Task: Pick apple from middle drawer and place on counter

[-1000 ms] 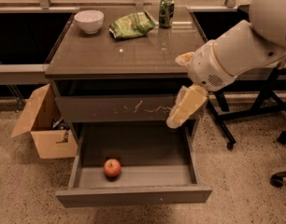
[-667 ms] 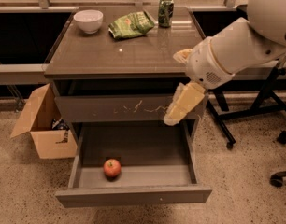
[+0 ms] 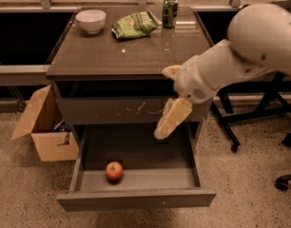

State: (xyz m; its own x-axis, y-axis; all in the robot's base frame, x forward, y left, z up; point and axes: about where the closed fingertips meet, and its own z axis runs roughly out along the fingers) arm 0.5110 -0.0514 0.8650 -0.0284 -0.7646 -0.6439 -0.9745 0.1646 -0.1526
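Speckled floor (image 3: 22, 198), cardboard box (image 3: 45, 127) off to the left of the cabinet. The counter (image 3: 131, 56) had a white bowl (image 3: 91, 20), a green chip bag (image 3: 135, 24) and a can (image 3: 169, 12) along the back. The middle drawer (image 3: 136, 199) was pulled open with the apple (image 3: 114, 171) sitting front-left on its floor. The gripper (image 3: 170, 120) hung over the drawer's right rear, well apart from the apple; it was open.

Front-left on the grey floor of the pulled-open middle drawer (image 3: 145, 198), small red apple (image 3: 114, 171); glossy bench (image 3: 126, 56) above, claw (image 3: 164, 129) over the drawer's right.
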